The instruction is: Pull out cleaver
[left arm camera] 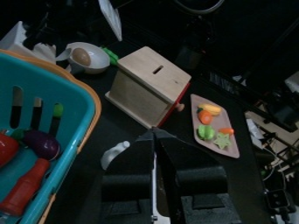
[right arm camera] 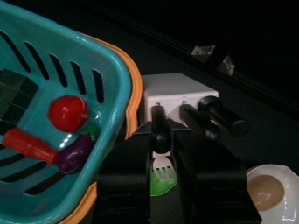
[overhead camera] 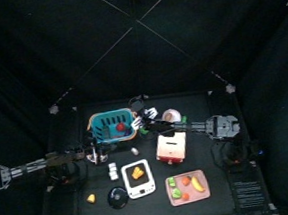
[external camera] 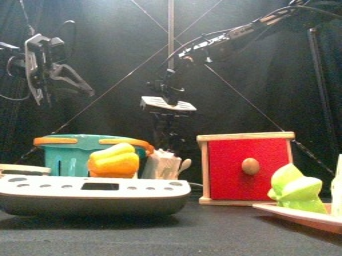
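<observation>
My right gripper [overhead camera: 141, 112] hangs over the back middle of the table, just right of the teal basket [overhead camera: 109, 124]. In the front view the right gripper [external camera: 167, 92] is above the white knife block [external camera: 167, 165]. In the right wrist view its jaws [right arm camera: 160, 140] are around a black handle in the block, with a pale and green piece [right arm camera: 162, 171] beyond. My left gripper [external camera: 47, 75] is raised at the left, shut and empty [left arm camera: 152, 144].
A wooden box with a red drawer [external camera: 247, 165] stands right of the block. A white scale [external camera: 94, 195] lies at the front and a pink plate with toy food [overhead camera: 190, 187] at the front right. The basket [right arm camera: 47, 79] holds toy vegetables. An egg [right arm camera: 268, 188] lies near the block.
</observation>
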Robot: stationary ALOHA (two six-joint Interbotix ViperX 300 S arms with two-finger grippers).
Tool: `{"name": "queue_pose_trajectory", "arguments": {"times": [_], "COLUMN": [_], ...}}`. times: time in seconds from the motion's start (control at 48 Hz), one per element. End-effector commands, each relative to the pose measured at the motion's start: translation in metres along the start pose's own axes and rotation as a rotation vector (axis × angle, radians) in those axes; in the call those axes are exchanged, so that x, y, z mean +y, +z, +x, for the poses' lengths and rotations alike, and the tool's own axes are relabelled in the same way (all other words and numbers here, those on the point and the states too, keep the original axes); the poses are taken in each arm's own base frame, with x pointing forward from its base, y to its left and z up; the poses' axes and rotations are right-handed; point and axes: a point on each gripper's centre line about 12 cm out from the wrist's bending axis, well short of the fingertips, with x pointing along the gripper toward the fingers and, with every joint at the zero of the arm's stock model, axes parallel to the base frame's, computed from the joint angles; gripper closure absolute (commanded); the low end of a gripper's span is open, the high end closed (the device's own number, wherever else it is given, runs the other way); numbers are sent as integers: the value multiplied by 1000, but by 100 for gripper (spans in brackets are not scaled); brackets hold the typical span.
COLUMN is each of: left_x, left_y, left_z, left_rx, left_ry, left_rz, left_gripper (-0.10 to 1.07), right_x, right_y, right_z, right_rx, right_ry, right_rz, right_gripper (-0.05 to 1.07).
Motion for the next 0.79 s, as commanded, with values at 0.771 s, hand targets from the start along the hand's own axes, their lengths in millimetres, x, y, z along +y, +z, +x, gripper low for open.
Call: {"name": "queue_pose_trajectory", "arguments": {"times": [0.771], "left_x": [-1], "left_y": [4], "left_z": [1], "left_rx": [-12], "left_ry": [-6], "left_rz": [-4], "left_gripper": [54], "right_x": [7], "right_y": [22], "right_z": [-68], "right_rx": [-108], "right_ry": [91], "right_rz": [-11], "right_gripper": [55]}}
